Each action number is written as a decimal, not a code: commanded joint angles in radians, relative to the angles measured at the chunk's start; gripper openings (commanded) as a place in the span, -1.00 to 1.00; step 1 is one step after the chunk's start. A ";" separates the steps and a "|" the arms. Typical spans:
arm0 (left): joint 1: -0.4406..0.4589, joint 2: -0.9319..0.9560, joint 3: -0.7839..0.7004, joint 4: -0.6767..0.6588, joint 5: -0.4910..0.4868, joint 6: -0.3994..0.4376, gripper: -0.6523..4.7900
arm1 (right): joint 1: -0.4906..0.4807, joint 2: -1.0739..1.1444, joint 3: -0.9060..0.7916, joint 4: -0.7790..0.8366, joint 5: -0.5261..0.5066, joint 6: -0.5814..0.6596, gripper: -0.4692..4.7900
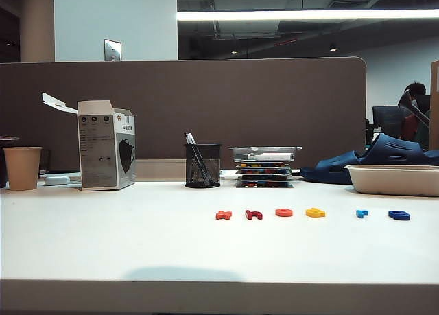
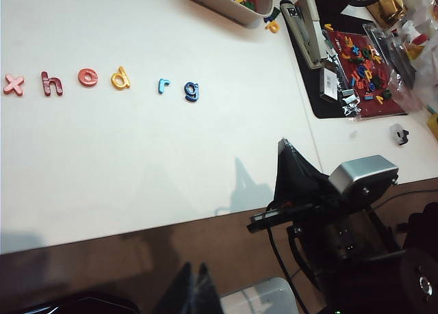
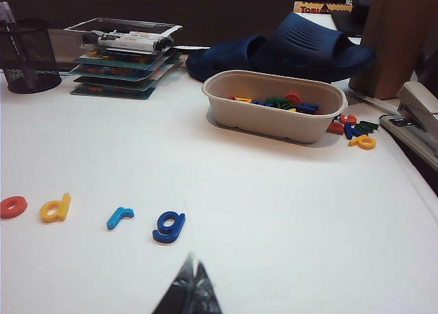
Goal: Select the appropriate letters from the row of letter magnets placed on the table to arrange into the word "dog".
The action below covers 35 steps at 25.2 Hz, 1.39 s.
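Observation:
The row of letter magnets lies on the white table (image 1: 103, 246): an orange x (image 1: 223, 215), a dark red h (image 1: 254, 215), the orange-red o (image 1: 284, 213), the yellow d (image 1: 315, 213), a light blue r (image 1: 362, 213) and the dark blue g (image 1: 399, 215). My left gripper (image 2: 195, 286) is shut and empty. It hangs off the table's front edge, far from the o (image 2: 87, 77), d (image 2: 121, 78) and g (image 2: 192, 91). My right gripper (image 3: 194, 273) is shut and empty, held up above the table, well short of the g (image 3: 169, 227). Neither gripper shows in the exterior view.
A beige tray (image 3: 274, 126) of spare letters stands behind the row's right end, with loose letters (image 3: 356, 129), a stapler (image 3: 417, 105) and blue slippers (image 3: 287, 47) near it. At the back are a mesh pen cup (image 1: 203, 165), stacked trays (image 1: 264, 167), a box (image 1: 106, 147) and a paper cup (image 1: 22, 167).

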 commanded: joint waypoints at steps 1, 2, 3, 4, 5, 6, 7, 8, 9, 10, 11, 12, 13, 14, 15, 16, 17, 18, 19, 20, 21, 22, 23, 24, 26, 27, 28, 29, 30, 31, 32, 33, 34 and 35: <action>0.001 -0.003 0.002 0.002 -0.011 0.001 -0.78 | 0.001 0.001 -0.005 0.016 0.002 0.000 -0.84; 0.001 -0.003 0.002 0.002 -0.012 0.001 -0.78 | 0.001 0.001 -0.005 0.016 0.001 0.000 -0.84; 0.001 -0.003 0.002 0.002 -0.012 0.001 -0.78 | 0.001 0.001 -0.005 0.016 0.001 0.000 -0.84; 0.001 -0.003 0.002 0.004 -0.014 0.000 -0.78 | 0.001 0.001 -0.005 0.016 0.002 0.000 -0.84; 0.002 -0.002 0.002 0.006 -0.014 0.002 -0.78 | 0.001 0.001 -0.005 0.016 0.002 0.000 -0.84; 0.002 -0.002 0.002 -0.002 -0.013 0.002 -0.78 | 0.001 0.001 -0.005 0.016 0.002 0.000 -0.84; 0.002 -0.003 0.002 -0.019 -0.016 0.020 -0.78 | 0.001 0.001 -0.005 0.016 0.002 0.000 -0.84; 0.003 -0.003 0.002 -0.041 -0.030 0.023 -0.78 | 0.001 0.001 -0.005 0.016 0.002 0.000 -0.84; 0.003 -0.003 0.002 -0.062 -0.041 0.018 -0.78 | 0.001 0.001 -0.005 0.016 0.002 0.000 -0.84; 0.003 -0.003 0.002 -0.083 -0.050 0.012 -0.78 | 0.001 0.001 -0.005 0.016 0.002 0.000 -0.84; 0.003 -0.003 0.002 -0.110 -0.064 0.002 -0.78 | 0.001 0.001 -0.005 0.016 0.002 0.000 -0.84; 0.003 -0.003 0.002 -0.130 -0.069 -0.005 -0.78 | 0.001 0.001 -0.005 0.016 0.002 0.000 -0.84; 0.003 -0.003 0.002 -0.157 -0.081 -0.006 -0.78 | 0.001 0.001 -0.005 0.016 0.002 0.000 -0.84; 0.003 -0.003 0.002 -0.177 -0.087 -0.007 -0.78 | 0.001 0.001 -0.005 0.016 0.002 0.000 -0.84; 0.003 -0.003 0.002 -0.200 -0.093 -0.008 -0.78 | 0.001 0.001 -0.005 0.016 0.002 0.000 -0.84; 0.003 -0.003 0.002 -0.219 -0.102 -0.013 -0.78 | 0.001 0.001 -0.005 0.016 0.002 0.000 -0.84; 0.003 -0.003 0.002 -0.246 -0.123 -0.030 -0.78 | 0.001 0.001 -0.005 0.016 0.002 0.000 -0.84; 0.003 -0.003 0.002 -0.262 -0.145 -0.034 -0.78 | 0.001 0.001 -0.005 0.016 0.002 0.000 -0.84; 0.003 -0.003 0.002 -0.260 -0.163 -0.032 -0.78 | 0.001 0.001 -0.005 0.016 0.002 0.000 -0.84; 0.003 -0.003 0.002 -0.255 -0.172 -0.032 -0.78 | 0.001 0.001 -0.005 0.016 0.002 0.000 -0.84; 0.003 -0.003 0.002 -0.248 -0.175 -0.027 -0.78 | 0.001 0.001 -0.005 0.016 0.002 0.000 -0.84; 0.003 -0.003 0.002 -0.247 -0.176 -0.027 -0.78 | 0.001 0.001 -0.005 0.016 0.002 0.000 -0.84; 0.003 -0.003 0.002 -0.247 -0.175 -0.027 -0.78 | 0.001 0.001 -0.005 0.016 0.002 0.000 -0.84; 0.002 -0.003 0.002 -0.247 -0.175 -0.027 -0.78 | 0.001 0.001 -0.005 0.016 0.002 0.000 -0.84; 0.002 -0.003 0.002 -0.247 -0.175 -0.027 -0.78 | 0.001 0.001 -0.005 0.016 0.002 0.000 -0.84; 0.002 -0.003 0.002 -0.247 -0.175 -0.027 -0.78 | 0.001 0.001 -0.005 0.016 0.002 0.000 -0.84; 0.002 -0.003 0.002 -0.247 -0.175 -0.028 -0.78 | 0.001 0.001 -0.005 0.016 0.002 0.000 -0.84; 0.002 -0.002 0.002 -0.247 -0.175 -0.027 -0.78 | 0.002 0.001 -0.004 0.016 0.001 0.001 -0.84; 0.002 -0.002 0.002 -0.247 -0.175 -0.027 -0.78 | 0.002 0.001 0.004 0.017 0.000 0.001 -0.84; 0.002 -0.002 0.002 -0.247 -0.175 -0.027 -0.78 | 0.002 0.001 0.025 0.015 -0.017 0.002 -0.84; 0.002 -0.002 0.002 -0.247 -0.175 -0.027 -0.78 | 0.002 0.002 0.042 0.008 -0.022 0.002 -0.84; 0.002 -0.002 0.002 -0.247 -0.175 -0.027 -0.78 | 0.002 0.002 0.070 -0.009 -0.022 0.002 -0.84; 0.002 -0.002 0.002 -0.247 -0.175 -0.027 -0.78 | 0.002 0.003 0.097 -0.032 -0.021 0.002 -0.84; 0.002 -0.002 0.002 -0.247 -0.175 -0.027 -0.78 | 0.002 0.006 0.135 -0.066 -0.016 0.002 -0.84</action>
